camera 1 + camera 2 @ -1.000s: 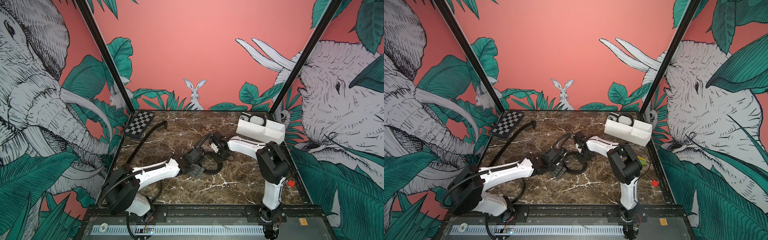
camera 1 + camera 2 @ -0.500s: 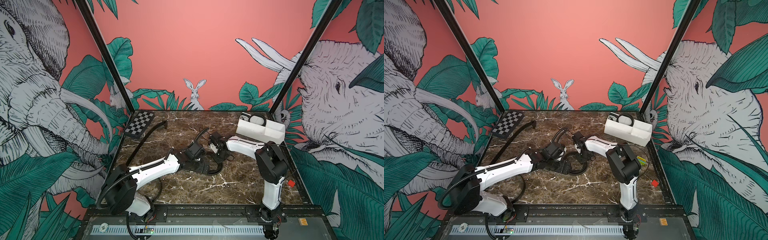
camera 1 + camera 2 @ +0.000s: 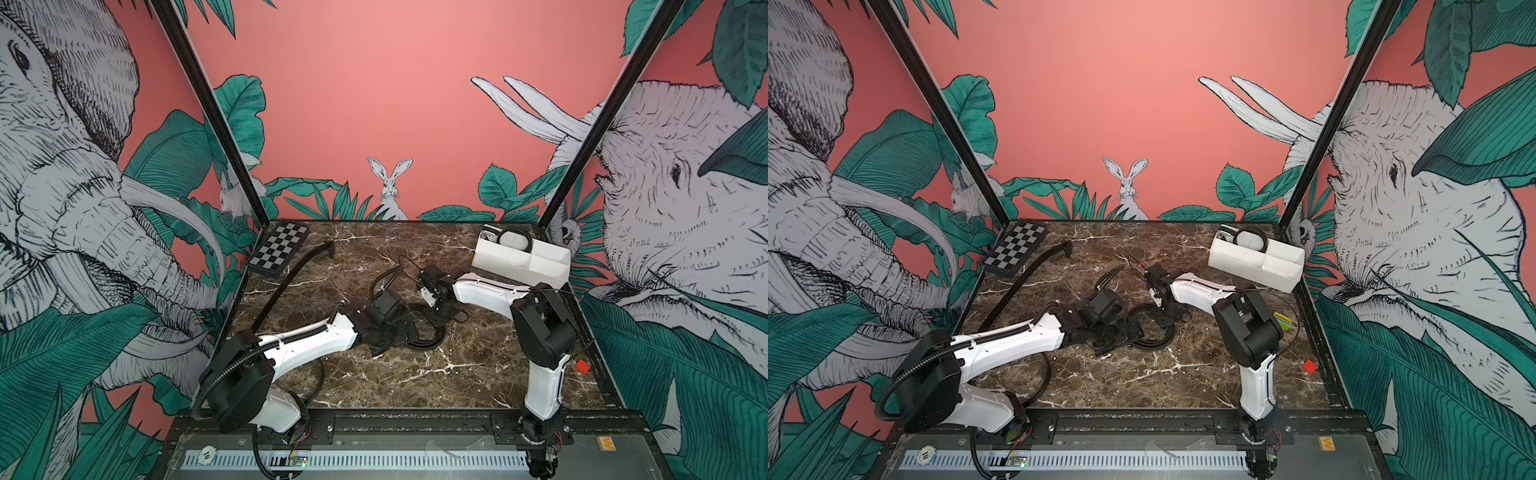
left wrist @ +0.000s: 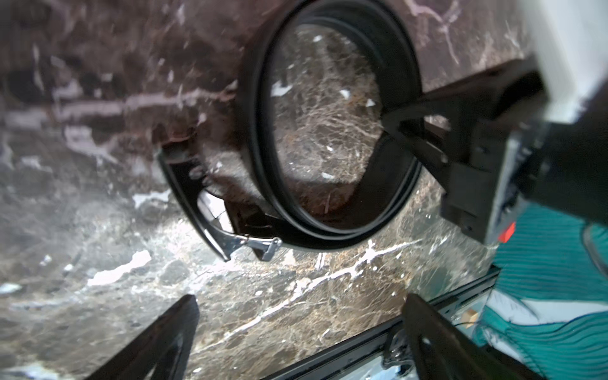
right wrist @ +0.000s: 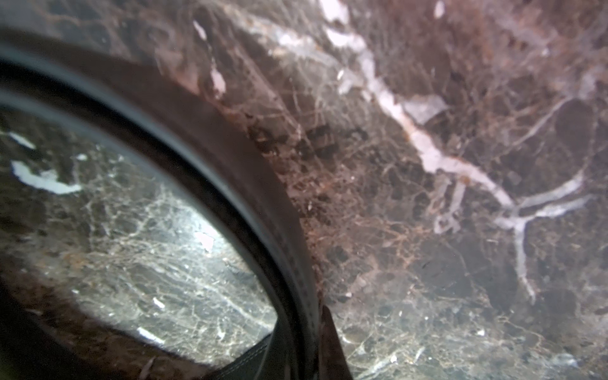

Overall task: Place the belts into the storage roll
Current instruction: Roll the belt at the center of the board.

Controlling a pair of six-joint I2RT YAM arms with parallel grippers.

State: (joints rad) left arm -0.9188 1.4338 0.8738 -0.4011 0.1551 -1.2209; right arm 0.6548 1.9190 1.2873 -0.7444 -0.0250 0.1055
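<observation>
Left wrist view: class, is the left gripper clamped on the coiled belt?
No: the left gripper stands wide open, apart from the coiled belt.

The flat stone tabletop (image 3: pixel 374 386) is dark brown marble, veined white and tan; the coiled flat black belt (image 4: pixel 258 131) carries a shiny silver metal buckle (image 4: pixel 243 243); the rectangular plastic storage box (image 3: pixel 519 262) is plain white; the flat checkerboard (image 3: pixel 279 248) shows black and white squares; a small cube (image 3: pixel 582 366) is red; the booth walls (image 3: pixel 353 83) are salmon pink, printed with teal leaves, grey-white elephants and a rabbit; the left arm (image 3: pixel 307 343) and right arm (image 3: pixel 486 291) have white shells and black joints.
</observation>
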